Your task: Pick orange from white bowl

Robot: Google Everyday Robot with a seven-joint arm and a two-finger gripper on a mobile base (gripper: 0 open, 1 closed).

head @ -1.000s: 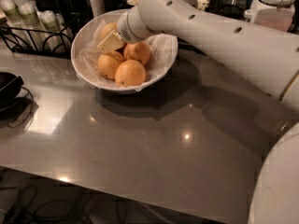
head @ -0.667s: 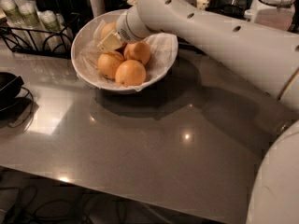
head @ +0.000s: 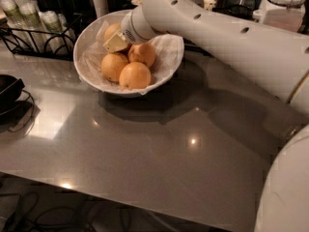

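The white bowl (head: 166,64), lined with crinkled white paper, stands at the back left of the grey table. It holds three deep-orange fruits (head: 135,75) at its front and middle. The paler orange (head: 112,30) lies at the bowl's back left. My gripper (head: 116,41) reaches down into the bowl from the right, at the end of the thick white arm (head: 217,37). It sits right against the paler orange, just in front of it and above the deep-orange fruits. The arm hides the bowl's far right rim.
A small black dish (head: 8,93) sits at the table's left edge. A black wire rack (head: 34,30) with pale cups stands behind the bowl at left. Jars and containers (head: 285,4) line the back right. The table's front edge runs along the bottom.
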